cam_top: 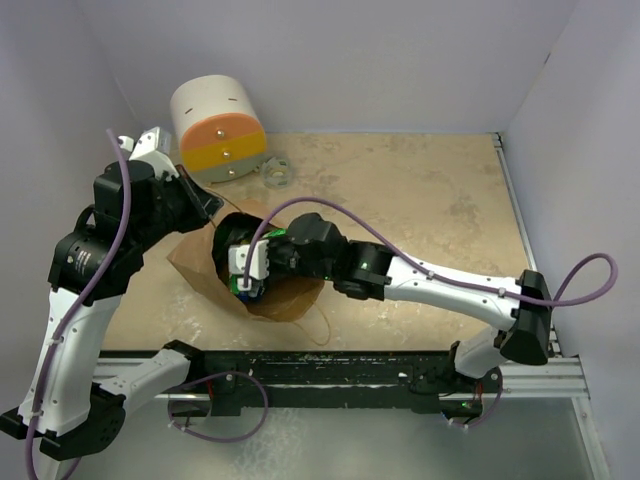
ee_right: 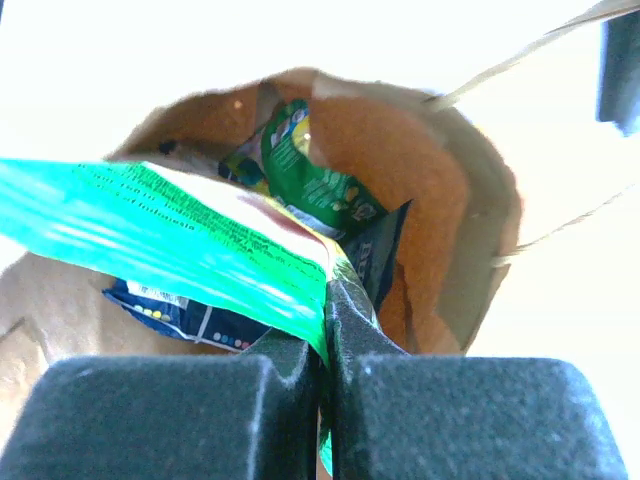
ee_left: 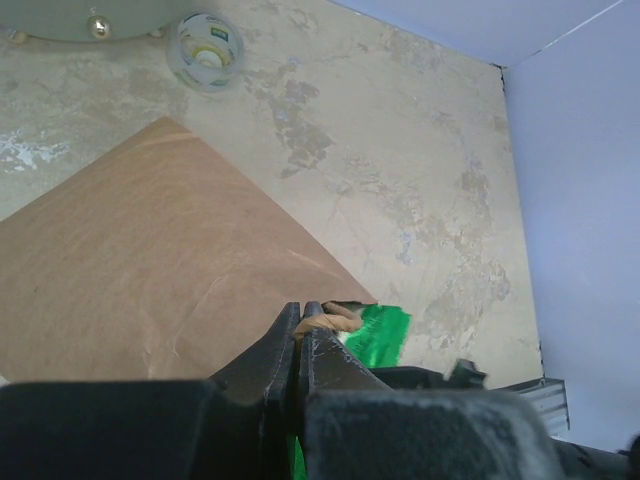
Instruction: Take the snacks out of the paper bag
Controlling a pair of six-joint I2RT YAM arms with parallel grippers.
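The right pincer is clamped shut on the end of a bright green packet at the mouth of the paper bag. The bag lies left of centre on the mottled surface. The left pincer is closed at the bag's far-left edge, apparently holding the twisted paper handle to keep the bag steady. The view from that wrist shows only a scrap of tan between its tips.

The bag's mouth faces the right arm, whose wrist camera looks straight down the opening. The held packet's long axis runs crosswise to the closed fingers and stretches away to the left in that view, in front of the bag's rim. Judged from this, the clean way out is straight back to the right, along the line of the right arm. That arm is the one to finish the job, as the other seems occupied with the handle.

More snacks are deeper inside: a second green packet stands against the back of the bag, and a dark blue packet lies low beneath the held one. None of the snacks can be seen lying out on the surface.

A white, orange and yellow cylinder and a roll of tape sit at the far edge, well apart from the work.
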